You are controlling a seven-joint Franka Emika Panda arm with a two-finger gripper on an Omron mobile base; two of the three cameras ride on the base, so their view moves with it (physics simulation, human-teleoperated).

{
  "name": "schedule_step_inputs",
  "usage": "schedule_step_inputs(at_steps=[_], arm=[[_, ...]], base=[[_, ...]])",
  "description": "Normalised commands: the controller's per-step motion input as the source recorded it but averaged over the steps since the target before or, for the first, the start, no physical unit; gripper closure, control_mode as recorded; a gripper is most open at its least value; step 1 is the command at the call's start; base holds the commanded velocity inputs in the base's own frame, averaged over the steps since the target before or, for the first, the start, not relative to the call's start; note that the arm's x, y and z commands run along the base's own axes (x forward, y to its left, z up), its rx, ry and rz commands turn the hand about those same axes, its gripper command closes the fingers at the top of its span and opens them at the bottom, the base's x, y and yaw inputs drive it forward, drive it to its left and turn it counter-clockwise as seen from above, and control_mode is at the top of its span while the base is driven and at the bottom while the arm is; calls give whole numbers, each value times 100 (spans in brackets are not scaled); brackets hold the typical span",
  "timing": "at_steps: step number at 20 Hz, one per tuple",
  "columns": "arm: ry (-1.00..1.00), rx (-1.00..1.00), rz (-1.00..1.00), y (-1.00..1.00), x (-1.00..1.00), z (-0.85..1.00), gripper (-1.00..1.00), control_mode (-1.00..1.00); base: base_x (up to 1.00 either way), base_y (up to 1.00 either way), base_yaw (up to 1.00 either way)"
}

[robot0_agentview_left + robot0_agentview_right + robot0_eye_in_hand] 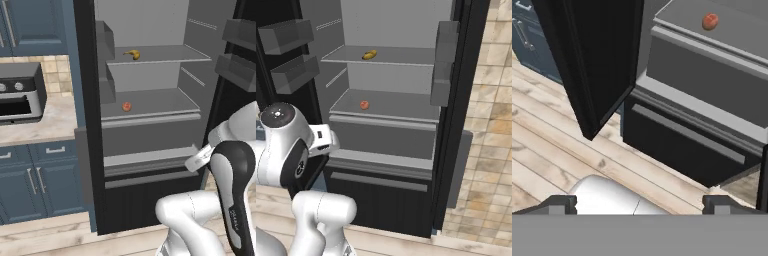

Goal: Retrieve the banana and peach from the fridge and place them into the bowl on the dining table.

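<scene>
Meanwhile, the tall black double-door fridge [150, 125] stands with both doors swung wide, its light grey shelves and drawers exposed, as the white arm sits folded low in front of it. Seen from the hand camera, the two-finger gripper [641, 204] has its dark tips spread to the far sides of the view, jaws fully apart and holding nothing, looking down over the pale wood floor toward the fridge's lower drawers.

On the upper shelf, toward its left side, lies the small curved yellow banana [132, 54], well clear of the shelf walls. It rests flat, its long axis running roughly left to right along the shelf and slightly angled; which end carries the stem is too small to tell. One shelf down, near the left front, sits the small round orange-red peach [127, 106], alone on the grey surface and well below the banana.

By the look of it, the fetching step has barely begun: neither fruit is touched. The next move likely calls for moving the hand forward to the shelf and reaching in over a fruit with jaws still wide
</scene>
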Motion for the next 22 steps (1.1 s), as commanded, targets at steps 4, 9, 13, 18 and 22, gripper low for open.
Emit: schedule_step_inputs(at_steps=[4,9,13,18,22], arm=[[-14,2,4,0,-2,0,-100,-100],[-10,0,0,0,3,0,-100,-100],[-5,0,-6,0,6,-5,-100,-100],[-25,0,-6,0,0,-30,-100,-100],[-11,0,-5,0,9,-11,-100,100]], base=[[0,0,0],[0,0,0],[0,0,0],[0,0,0],[6,0,-2]])
